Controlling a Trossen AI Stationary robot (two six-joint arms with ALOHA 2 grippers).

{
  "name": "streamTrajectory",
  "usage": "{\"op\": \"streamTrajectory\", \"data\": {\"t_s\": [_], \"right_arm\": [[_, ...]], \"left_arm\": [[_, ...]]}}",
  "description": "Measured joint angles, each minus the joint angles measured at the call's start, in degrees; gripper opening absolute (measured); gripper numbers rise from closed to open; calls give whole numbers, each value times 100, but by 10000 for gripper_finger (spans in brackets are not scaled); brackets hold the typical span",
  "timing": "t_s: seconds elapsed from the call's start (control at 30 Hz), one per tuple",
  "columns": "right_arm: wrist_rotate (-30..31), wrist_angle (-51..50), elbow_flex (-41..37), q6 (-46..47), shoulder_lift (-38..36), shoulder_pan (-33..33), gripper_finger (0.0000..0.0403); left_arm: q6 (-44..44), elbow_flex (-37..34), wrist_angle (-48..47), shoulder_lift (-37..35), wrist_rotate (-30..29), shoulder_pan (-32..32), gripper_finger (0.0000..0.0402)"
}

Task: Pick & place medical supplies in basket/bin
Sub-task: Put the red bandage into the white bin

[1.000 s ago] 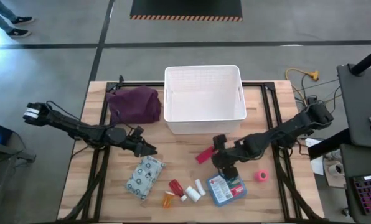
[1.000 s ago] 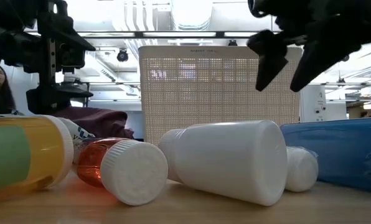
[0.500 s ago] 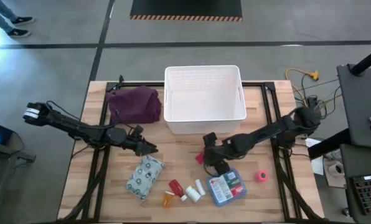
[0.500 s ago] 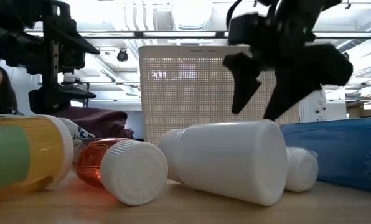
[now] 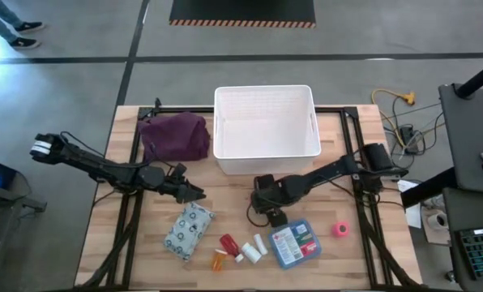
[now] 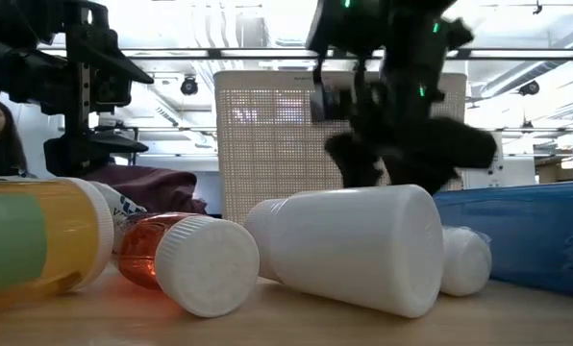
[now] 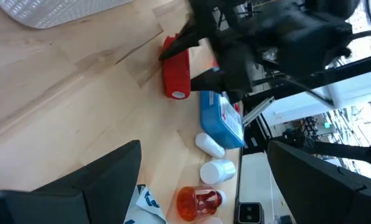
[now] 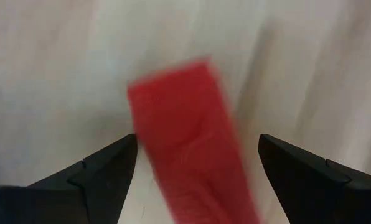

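Observation:
My right gripper (image 5: 267, 209) is low over the table, in front of the white ribbed bin (image 5: 266, 122). It is open, and its two fingers stand on either side of the red packet (image 8: 185, 155), which lies flat on the wood (image 7: 176, 74). My left gripper (image 5: 194, 195) is open and waits above the table's left half, just beyond the patterned pouch (image 5: 189, 229). Near the front edge lie the red bottle (image 5: 227, 242), the orange bottle (image 5: 219, 259), the white bottles (image 5: 254, 250), the blue-and-red box (image 5: 294, 243) and the pink tape roll (image 5: 340, 230).
A maroon-purple cloth bundle (image 5: 175, 136) lies to the left of the bin. In the low view the bottles (image 6: 354, 245) and the blue box (image 6: 527, 235) lie in the foreground, with the right gripper (image 6: 392, 163) behind them. Bare wood lies between the bin and the supplies.
My right gripper has moved from just beyond the blue-and-red box toward the table's left and down, and now stands low over the red packet with its fingers on either side of it. The packet has stayed where it lay.

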Motion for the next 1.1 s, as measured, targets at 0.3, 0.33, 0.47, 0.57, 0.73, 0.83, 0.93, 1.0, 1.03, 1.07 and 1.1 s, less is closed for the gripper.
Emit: {"op": "streamTrajectory", "data": {"t_s": [0.3,0.33,0.47,0.57,0.73,0.83,0.93,1.0,1.03,1.07,1.1], "right_arm": [[-102,-686,421,675,254,-20,262],[-96,-769,479,739,243,-19,242],[-82,-1107,771,1180,126,-13,155],[-79,-1476,988,1705,-95,54,100],[502,-1909,1686,2915,-1032,241,61],[1612,-2164,2225,3339,-1692,224,71],[2781,-2255,2654,3733,-2188,-174,88],[3000,-2328,2776,3808,-2387,-803,93],[2883,-2327,2781,3677,-2418,-1192,93],[2595,-2320,2759,3514,-2410,-1587,94],[2199,-2325,2707,3363,-2365,-1986,95]], "left_arm": [[45,0,0,0,9,-9,332],[46,0,0,0,9,-9,332],[67,0,-1,0,15,-11,332],[203,-2,0,-2,18,-12,332],[361,-2,0,-2,29,-20,332],[372,-2,-2,-2,36,-19,332],[374,-2,0,-2,44,-17,332],[372,-2,2,-2,44,-17,332],[370,-2,2,-2,42,-17,332],[366,-2,2,-2,42,-17,332],[353,-2,2,-2,42,-17,332]]}}
